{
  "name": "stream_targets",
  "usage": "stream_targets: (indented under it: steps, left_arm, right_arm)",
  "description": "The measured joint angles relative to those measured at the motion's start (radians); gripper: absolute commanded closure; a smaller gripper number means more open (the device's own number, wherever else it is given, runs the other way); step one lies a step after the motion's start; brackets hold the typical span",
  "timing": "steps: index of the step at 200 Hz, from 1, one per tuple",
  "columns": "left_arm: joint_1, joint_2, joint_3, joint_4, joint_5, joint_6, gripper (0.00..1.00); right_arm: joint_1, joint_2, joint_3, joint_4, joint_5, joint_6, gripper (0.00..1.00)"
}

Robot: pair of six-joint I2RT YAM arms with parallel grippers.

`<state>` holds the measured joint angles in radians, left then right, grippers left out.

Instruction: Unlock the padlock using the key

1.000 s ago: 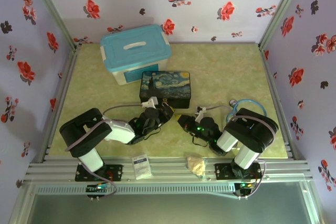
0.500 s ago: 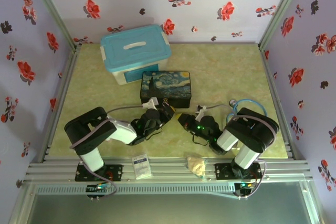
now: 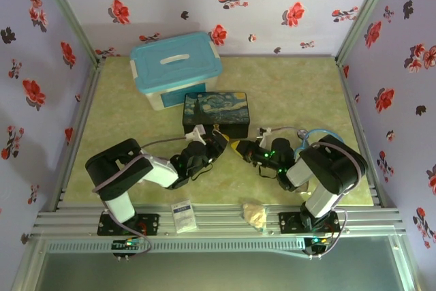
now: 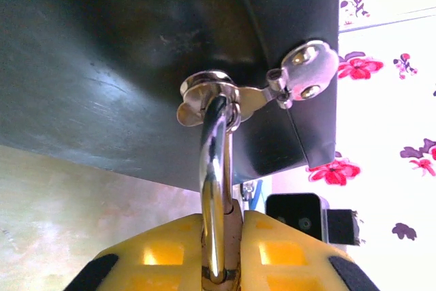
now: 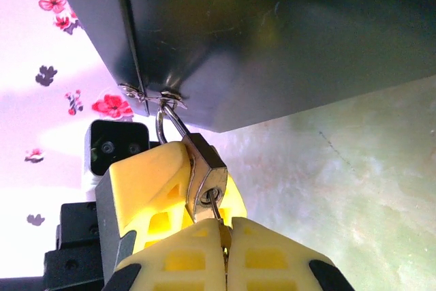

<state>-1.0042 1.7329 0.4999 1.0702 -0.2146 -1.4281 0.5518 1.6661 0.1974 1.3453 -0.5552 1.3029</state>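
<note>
right gripper (image 5: 226,228) moved in | 1 padlock (image 5: 203,168) | 1 key (image 5: 214,204) — pinched

A robot test cell: flowered wallpaper walls (image 3: 272,5), aluminium frame rails (image 3: 218,221) and a green tabletop (image 3: 293,93).

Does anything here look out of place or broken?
Nothing looks broken or spilled. The padlock hangs from the clasp of the dark box. The only strays are a white packet and a crumpled tan lump lying on the metal rail, off the green mat.
</note>
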Motion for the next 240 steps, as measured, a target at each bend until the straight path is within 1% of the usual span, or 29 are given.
stream_targets:
  steps: [21,42,54,81,100,149,178,212,240]
  left_arm:
    - [-0.002,0.001,0.0,0.007,0.004,-0.003,1.0]
    - [-0.001,0.005,0.0,0.007,0.004,-0.003,1.0]
    - [-0.002,0.01,0.0,0.007,0.003,-0.003,1.0]
    - [-0.002,0.021,0.0,0.008,-0.011,-0.007,1.0]
    - [-0.002,0.026,0.0,0.006,-0.014,-0.007,1.0]
    - [-0.002,0.029,0.0,-0.016,-0.018,-0.014,1.0]
    - [-0.004,0.029,0.0,0.008,-0.007,-0.034,1.0]
    - [-0.006,0.029,0.0,0.023,0.004,-0.041,1.0]
    - [-0.006,0.029,0.0,0.021,0.011,-0.05,1.0]
  right_arm:
    - [-0.05,0.032,0.024,0.004,-0.109,0.02,1.0]
    - [-0.054,0.049,0.033,0.004,-0.141,0.03,1.0]
    - [-0.046,0.049,0.033,0.004,-0.132,0.03,1.0]
    - [-0.001,0.049,0.033,-0.01,-0.059,0.021,1.0]
    - [0.012,0.049,0.032,-0.02,-0.028,0.006,1.0]
    - [0.01,0.089,0.04,-0.005,-0.043,-0.037,1.0]
    - [-0.009,0.05,0.029,-0.023,-0.055,-0.1,1.0]
    - [0.006,-0.038,0.024,-0.133,-0.019,-0.214,1.0]
    - [0.023,-0.033,0.002,-0.09,0.018,-0.222,1.0]
